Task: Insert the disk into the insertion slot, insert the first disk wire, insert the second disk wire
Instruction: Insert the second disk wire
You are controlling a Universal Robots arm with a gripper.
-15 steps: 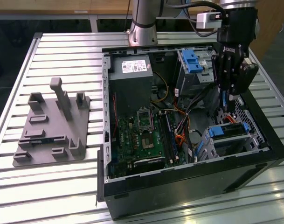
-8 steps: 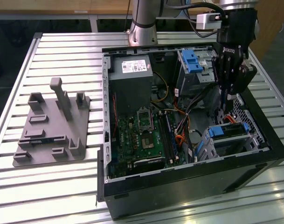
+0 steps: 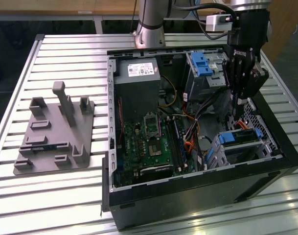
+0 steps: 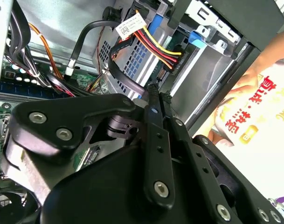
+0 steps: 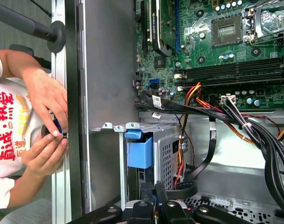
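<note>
Tool (image 4: 158, 92) pinched shut near white-tagged wires (image 4: 153, 42) beside the disk (image 3: 239, 138)

You get overhead light in the exterior view; the slatted silver metal desk (image 3: 51, 200) glares along its near slats; the open black computer case (image 3: 197, 196) lies shadowed inside; in the second wrist view a white printed shirt (image 4: 267, 116) blows out.

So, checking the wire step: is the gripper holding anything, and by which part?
Apparently the black cable, pinched partway along its length between the gripper's shut jaws.
</note>
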